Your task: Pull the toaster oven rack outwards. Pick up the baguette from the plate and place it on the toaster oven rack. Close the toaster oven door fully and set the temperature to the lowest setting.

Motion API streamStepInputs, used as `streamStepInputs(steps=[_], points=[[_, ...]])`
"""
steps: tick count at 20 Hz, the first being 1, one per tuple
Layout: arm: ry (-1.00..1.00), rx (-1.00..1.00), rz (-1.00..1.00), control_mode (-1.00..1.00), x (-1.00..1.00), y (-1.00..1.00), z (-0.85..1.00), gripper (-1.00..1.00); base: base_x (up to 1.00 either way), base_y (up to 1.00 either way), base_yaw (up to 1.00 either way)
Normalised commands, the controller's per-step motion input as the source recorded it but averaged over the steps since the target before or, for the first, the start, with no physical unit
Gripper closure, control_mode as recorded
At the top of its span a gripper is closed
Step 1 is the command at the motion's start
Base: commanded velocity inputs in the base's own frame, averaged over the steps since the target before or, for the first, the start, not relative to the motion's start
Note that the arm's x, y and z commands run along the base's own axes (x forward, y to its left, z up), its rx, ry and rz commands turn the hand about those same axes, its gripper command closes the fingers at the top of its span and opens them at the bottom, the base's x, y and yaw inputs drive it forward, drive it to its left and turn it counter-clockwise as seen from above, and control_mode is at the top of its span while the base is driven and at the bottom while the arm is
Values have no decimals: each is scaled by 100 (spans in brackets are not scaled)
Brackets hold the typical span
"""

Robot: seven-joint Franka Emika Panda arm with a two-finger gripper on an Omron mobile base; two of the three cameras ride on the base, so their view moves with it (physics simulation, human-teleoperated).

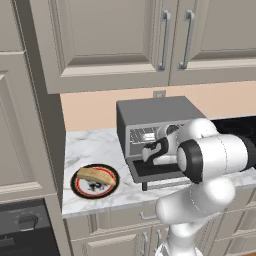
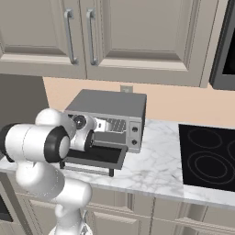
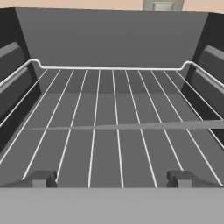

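The toaster oven [image 1: 150, 107] [image 2: 110, 103] stands on the counter with the toaster oven door [image 1: 156, 172] [image 2: 98, 156] dropped flat and open. My gripper [image 1: 150, 152] [image 3: 111, 178] is at the oven's mouth, just above the door, open with its fingertips [image 3: 41, 178] wide apart and nothing between them. The toaster oven rack [image 3: 113, 127] [image 2: 114, 125] lies flat inside the cavity, right ahead of the fingers. Left of the oven, the baguette [image 1: 97, 174] rests on the plate [image 1: 82, 187] near the counter's front edge.
The oven's knobs [image 2: 135, 130] sit on its silver right panel. A black cooktop [image 2: 206, 156] lies to the right on the marble counter [image 1: 95, 147]. Upper cabinets [image 1: 115, 40] hang above. A black built-in oven [image 1: 20, 230] is at the lower left.
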Motion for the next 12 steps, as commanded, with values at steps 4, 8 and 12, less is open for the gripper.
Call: streamStepInputs(steps=[4, 8, 12], points=[[0, 0, 0, -100, 21, -5, -9, -100, 0, 0, 0], [0, 0, 0, -100, 35, -10, -4, -100, 0, 0, 0], [0, 0, 0, -100, 31, -3, -8, -100, 0, 0, 0]])
